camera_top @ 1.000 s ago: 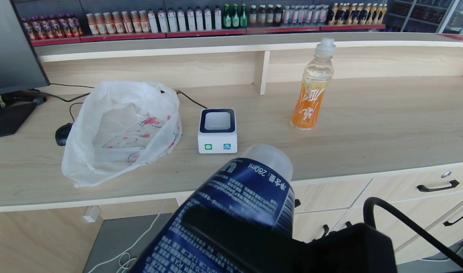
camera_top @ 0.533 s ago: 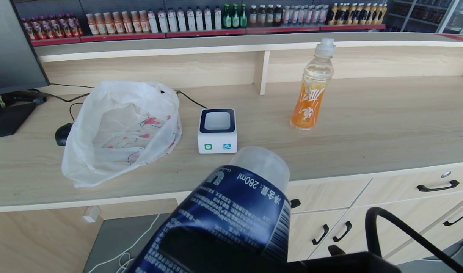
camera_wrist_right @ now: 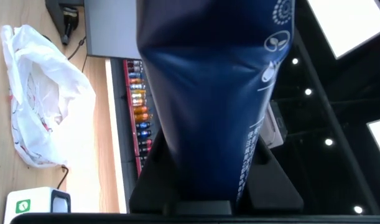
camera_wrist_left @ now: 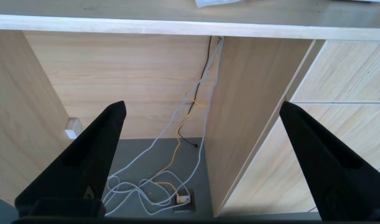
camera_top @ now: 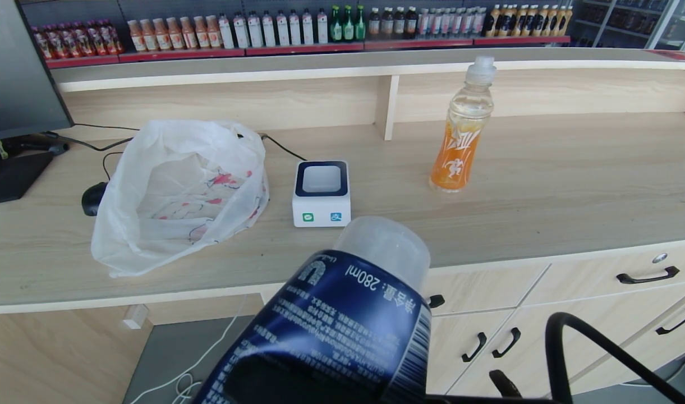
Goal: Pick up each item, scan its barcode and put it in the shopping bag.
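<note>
**Right claw holds a blue bottle up before the scanner; left claw hangs spread and empty**

My right arm is raised close under my head camera, on the near side of the scanner point(camera_top: 321, 193) and out past the front edge of the counter point(camera_top: 544, 185); my right claw point(camera_wrist_right: 208, 186) is pinched on the blue bottle point(camera_top: 348, 314), one dark finger on either side of its lower body. The bottle is tilted, its clear cap end pointing up and towards the scanner, not touching it; a barcode runs along the label's edge on my right.

My left claw is in front of the counter, at about the height of its top, and to the left of the scanner; my left claw point(camera_wrist_left: 205, 155) is spread wide, its two black fingers point(camera_wrist_left: 84, 168) well apart with nothing between them, facing an open recess where loose cables point(camera_wrist_left: 177, 168) hang to the floor.

The scanner is a small white box with a dark-framed window on top. The white shopping bag point(camera_top: 179, 191) lies slumped and open just to its left; a black mouse point(camera_top: 92, 197) sits beyond the bag, farther left. An orange drink bottle point(camera_top: 463, 134) stands upright to the scanner's right and a little farther back, apart from it.
</note>
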Available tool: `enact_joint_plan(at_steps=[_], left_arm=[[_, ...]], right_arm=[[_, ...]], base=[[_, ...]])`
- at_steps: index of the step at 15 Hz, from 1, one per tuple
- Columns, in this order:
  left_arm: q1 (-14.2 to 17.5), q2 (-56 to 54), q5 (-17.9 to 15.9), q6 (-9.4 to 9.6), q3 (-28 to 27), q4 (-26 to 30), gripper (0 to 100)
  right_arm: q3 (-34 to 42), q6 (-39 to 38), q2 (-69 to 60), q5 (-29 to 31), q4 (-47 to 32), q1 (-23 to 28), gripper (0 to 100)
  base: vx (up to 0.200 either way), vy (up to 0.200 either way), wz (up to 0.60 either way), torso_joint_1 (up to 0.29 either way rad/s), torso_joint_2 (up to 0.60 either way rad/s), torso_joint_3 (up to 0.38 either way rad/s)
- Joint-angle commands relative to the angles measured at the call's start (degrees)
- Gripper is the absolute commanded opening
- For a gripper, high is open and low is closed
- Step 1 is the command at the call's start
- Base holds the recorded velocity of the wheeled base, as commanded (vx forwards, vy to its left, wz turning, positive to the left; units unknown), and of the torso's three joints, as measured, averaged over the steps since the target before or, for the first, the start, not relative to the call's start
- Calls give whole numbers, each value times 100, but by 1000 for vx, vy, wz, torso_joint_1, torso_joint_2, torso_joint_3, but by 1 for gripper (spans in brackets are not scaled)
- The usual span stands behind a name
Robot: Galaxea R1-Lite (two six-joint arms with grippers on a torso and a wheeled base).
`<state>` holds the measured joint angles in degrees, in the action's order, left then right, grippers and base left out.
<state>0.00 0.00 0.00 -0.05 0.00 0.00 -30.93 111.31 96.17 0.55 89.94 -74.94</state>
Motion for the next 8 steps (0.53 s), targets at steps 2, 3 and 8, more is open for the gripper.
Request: enact_joint_plan(at_steps=[2,3,8], left_arm=[[0,0,0,-4,0,0,100],[0,0,0,-4,0,0,100],[0,0,0,-4,0,0,100]], right_arm=[[25,40,7,-2,6,-4,0],[43,40,-2,-2,6,-4,0],[52,40,-11,-2,6,-4,0]], base=[[0,0,0,0,0,0],[0,0,0,0,0,0],[0,0,0,0,0,0]])
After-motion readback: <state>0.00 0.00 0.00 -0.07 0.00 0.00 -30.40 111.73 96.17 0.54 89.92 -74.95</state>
